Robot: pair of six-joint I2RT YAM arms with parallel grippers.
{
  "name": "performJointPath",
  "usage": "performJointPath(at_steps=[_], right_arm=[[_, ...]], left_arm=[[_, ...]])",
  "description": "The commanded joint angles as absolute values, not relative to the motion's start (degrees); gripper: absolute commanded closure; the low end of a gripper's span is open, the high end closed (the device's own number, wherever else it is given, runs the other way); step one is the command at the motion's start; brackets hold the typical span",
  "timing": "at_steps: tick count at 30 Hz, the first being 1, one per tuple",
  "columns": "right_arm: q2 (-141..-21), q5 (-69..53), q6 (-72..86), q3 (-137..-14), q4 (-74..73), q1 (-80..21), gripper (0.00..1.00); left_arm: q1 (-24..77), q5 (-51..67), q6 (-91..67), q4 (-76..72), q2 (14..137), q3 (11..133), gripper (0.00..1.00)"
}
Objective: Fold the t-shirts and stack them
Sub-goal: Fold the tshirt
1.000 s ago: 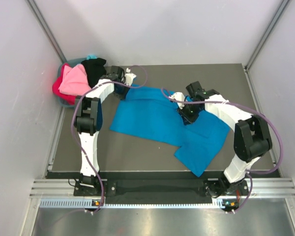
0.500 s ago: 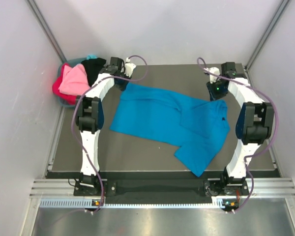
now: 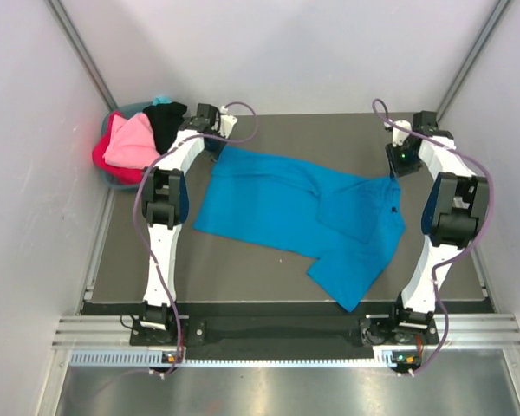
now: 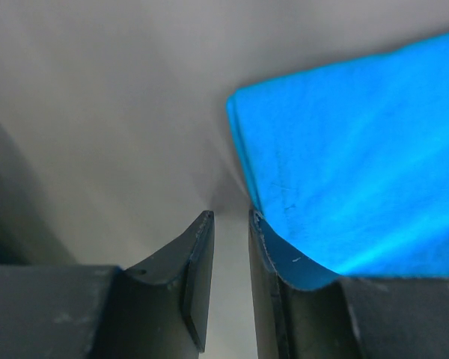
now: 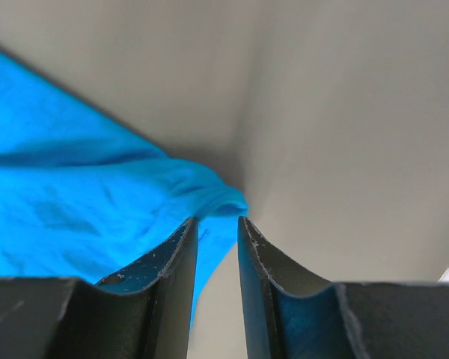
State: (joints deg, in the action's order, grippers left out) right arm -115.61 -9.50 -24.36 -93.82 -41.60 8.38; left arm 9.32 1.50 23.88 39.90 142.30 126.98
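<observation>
One blue t-shirt (image 3: 277,204) lies spread but rumpled across the worktop (image 3: 243,260), its right side doubled over on itself. The pink shirt (image 3: 132,143), red shirt (image 3: 102,156) and black shirt (image 3: 166,121) are heaped in the basket (image 3: 121,179) at the far left corner. My left fingers (image 4: 198,258) sit at the blue shirt's far left corner, narrowly parted, with bare worktop in the gap and cloth just beside one pad. My right fingers (image 5: 176,262) are likewise slightly apart and empty, at the far right tip of the cloth. I judge the fabric light, limp and quick to bunch when dragged. I would pinch corners or hems with both sides together and lift evenly.
</observation>
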Motion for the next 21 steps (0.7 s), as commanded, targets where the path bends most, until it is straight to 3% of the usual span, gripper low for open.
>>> performJointPath(at_steps=[1,21], right_arm=[[-116.37,-9.84,-23.29,-96.94,-41.22,10.02,0.71],[-122.43,-18.37,-29.27,-102.30,-46.67,13.10,0.69]], left_arm=[[8.70,0.53,23.20,41.39,143.88,128.50,0.70],[8.70,0.53,23.03,41.40,143.53,127.35,0.70]])
